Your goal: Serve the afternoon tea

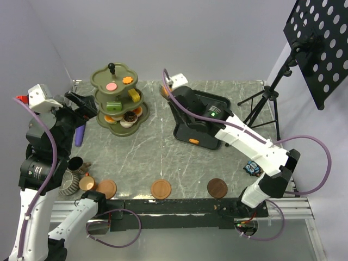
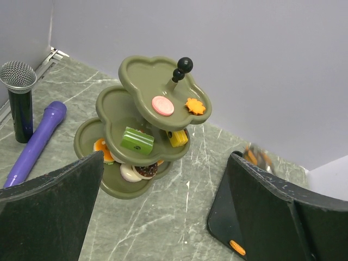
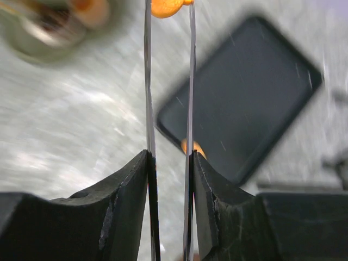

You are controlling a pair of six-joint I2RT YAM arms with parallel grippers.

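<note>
The olive-green three-tier stand (image 1: 117,100) stands at the back left and holds pink (image 2: 162,105), orange (image 2: 195,106), green (image 2: 137,140) and brown (image 2: 145,170) pastries. My left gripper (image 1: 81,103) is open and empty, just left of the stand, fingers (image 2: 54,212) spread wide. My right gripper (image 1: 175,82) is shut on the metal tongs (image 3: 148,81), whose tips pinch an orange pastry (image 3: 166,6) in the air right of the stand. An orange tab sits on the black tray (image 1: 204,103). The striped grey cup (image 1: 69,182), copper cup (image 1: 87,183) and dark cup (image 1: 76,164) sit at the front left.
Three brown saucers (image 1: 107,189), (image 1: 161,189), (image 1: 217,188) line the front edge. A purple microphone (image 2: 35,144) lies and a black microphone (image 2: 20,100) stands upright left of the stand. A music stand's tripod (image 1: 266,100) stands at the right.
</note>
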